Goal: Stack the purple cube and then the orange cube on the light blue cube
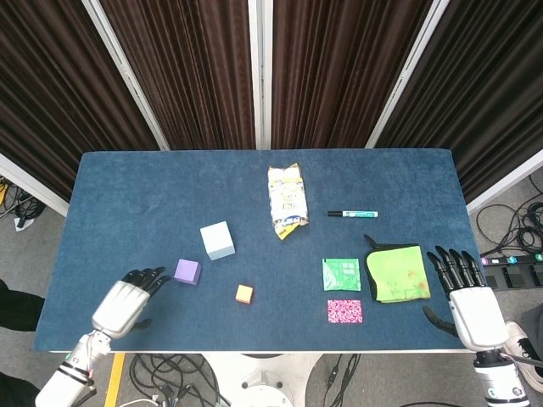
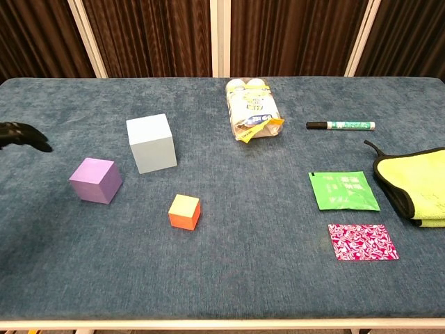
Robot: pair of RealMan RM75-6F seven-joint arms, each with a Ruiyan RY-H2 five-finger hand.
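Observation:
The light blue cube (image 1: 217, 240) (image 2: 150, 142) stands left of the table's middle. The purple cube (image 1: 187, 271) (image 2: 95, 180) lies a little in front and to its left. The small orange cube (image 1: 244, 294) (image 2: 184, 211) sits nearer the front edge. My left hand (image 1: 129, 301) hovers open over the table just left of the purple cube, its fingertips (image 2: 21, 134) entering the chest view at the left edge. My right hand (image 1: 463, 292) is open at the table's right front corner, beside the cloth.
A snack bag (image 1: 287, 200) lies at the centre back and a green marker (image 1: 353, 214) to its right. A green packet (image 1: 341, 274), a pink patterned packet (image 1: 344, 311) and a yellow-green cloth (image 1: 396, 272) lie at the right front.

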